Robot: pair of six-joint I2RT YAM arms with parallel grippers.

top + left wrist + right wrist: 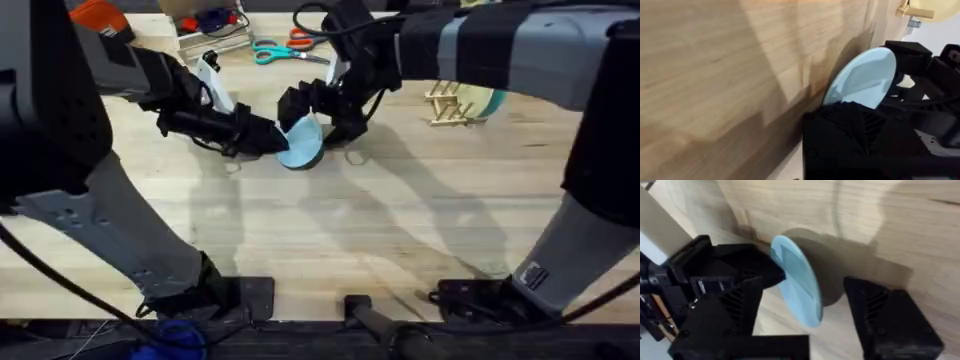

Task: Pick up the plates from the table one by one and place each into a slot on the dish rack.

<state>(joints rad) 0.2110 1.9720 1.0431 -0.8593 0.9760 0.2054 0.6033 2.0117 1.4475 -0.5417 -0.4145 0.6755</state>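
Two arms meet over a light blue plate at the middle of the wooden surface.

The left arm reaches in from the lower left, the right arm from the lower right, and the left gripper and right gripper close in on the light blue plate, which stands on edge. The overhead view shows the dish rack well apart to the right, a teal plate in it. The left wrist view shows the left jaws clenched on the plate's rim. The right wrist view shows the right jaws released, one black finger on each side of the plate, apart from it.
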